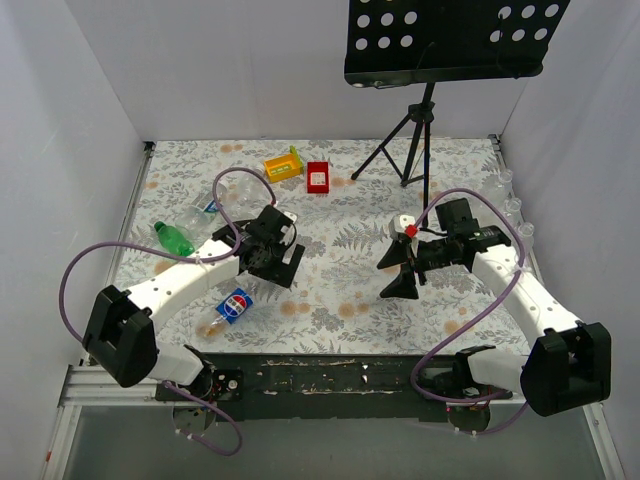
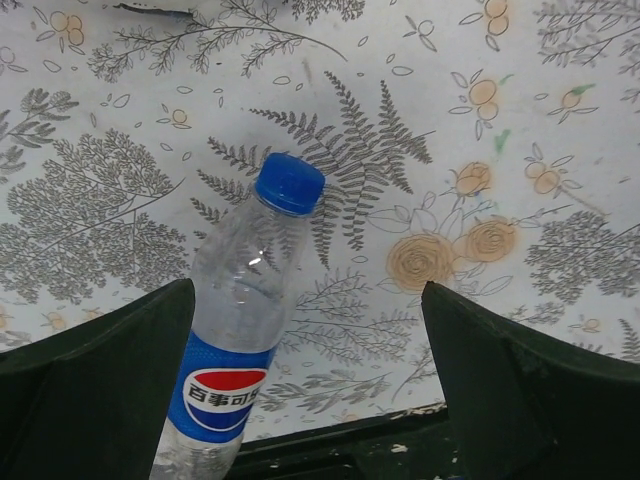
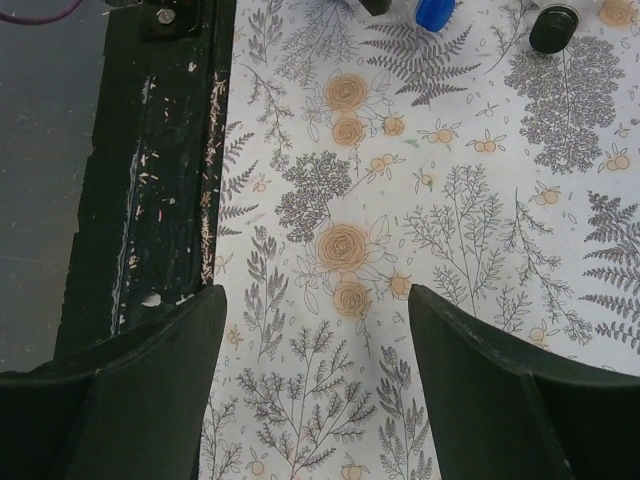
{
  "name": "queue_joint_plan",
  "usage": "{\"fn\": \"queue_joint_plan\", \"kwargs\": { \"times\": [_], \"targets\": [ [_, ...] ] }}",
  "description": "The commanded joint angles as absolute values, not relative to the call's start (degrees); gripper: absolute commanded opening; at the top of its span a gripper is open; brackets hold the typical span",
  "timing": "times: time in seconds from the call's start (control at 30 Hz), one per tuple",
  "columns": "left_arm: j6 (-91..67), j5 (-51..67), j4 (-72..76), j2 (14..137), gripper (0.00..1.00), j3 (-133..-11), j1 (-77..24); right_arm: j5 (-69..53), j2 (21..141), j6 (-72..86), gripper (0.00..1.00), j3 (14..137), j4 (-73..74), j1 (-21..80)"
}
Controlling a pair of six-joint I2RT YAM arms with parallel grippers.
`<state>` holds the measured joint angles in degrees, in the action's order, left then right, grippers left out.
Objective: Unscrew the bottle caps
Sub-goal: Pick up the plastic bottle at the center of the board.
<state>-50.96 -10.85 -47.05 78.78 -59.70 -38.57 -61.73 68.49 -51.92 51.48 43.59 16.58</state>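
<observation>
A clear bottle with a blue label [image 2: 228,385] lies on the flowered table, its blue cap [image 2: 290,183] screwed on and pointing away from the near edge. My left gripper [image 2: 308,295] hovers over it, open wide; the bottle's body runs along the inside of the left finger [image 2: 95,385]. From above, the same bottle [image 1: 233,307] shows just below the left gripper [image 1: 280,268]. My right gripper [image 1: 393,275] stands open at centre right with nothing between its fingers [image 3: 130,390]. The blue cap [image 3: 435,12] shows at the top edge of the right wrist view.
A green bottle [image 1: 172,238] and a clear one [image 1: 205,212] lie at the left. A yellow tray [image 1: 283,163] and a red tray [image 1: 318,177] sit at the back, with a tripod stand [image 1: 410,140] to their right. A small dark round thing [image 3: 553,28] lies near the blue cap.
</observation>
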Motion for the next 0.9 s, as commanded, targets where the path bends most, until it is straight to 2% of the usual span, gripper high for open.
{"fn": "queue_joint_plan", "kwargs": {
  "times": [0.0, 0.13, 0.3, 0.47, 0.6, 0.7, 0.87],
  "targets": [
    [-42.1, -14.1, -48.2, 77.1, 0.98, -58.5, -38.2, -65.0, 67.3, -51.7, 0.81, 50.0, 40.2, 16.7],
    [-34.7, -14.1, -44.7, 73.9, 0.98, -54.3, -38.1, -65.2, 67.3, -51.7, 0.81, 49.1, 39.3, 16.8],
    [-33.7, -12.0, -40.2, 71.6, 0.98, -53.2, -37.7, -65.5, 67.4, -51.6, 0.81, 49.0, 38.9, 16.4],
    [-35.3, -1.8, -30.5, 72.8, 0.98, -57.4, -28.3, -65.9, 67.4, -51.5, 0.81, 48.9, 39.0, 16.3],
    [-47.8, 3.8, -35.6, 83.4, 0.98, -68.3, -19.4, -65.8, 66.5, -51.2, 0.81, 48.3, 38.4, 16.0],
    [-58.1, 2.8, -35.3, 87.4, 0.98, -71.2, -16.6, -65.8, 65.7, -50.4, 0.82, 47.2, 37.1, 15.4],
    [-77.0, -12.3, -33.8, 88.1, 0.98, -72.2, -16.6, -66.7, 65.5, -50.0, 0.82, 46.9, 36.8, 14.9]
  ]
}}
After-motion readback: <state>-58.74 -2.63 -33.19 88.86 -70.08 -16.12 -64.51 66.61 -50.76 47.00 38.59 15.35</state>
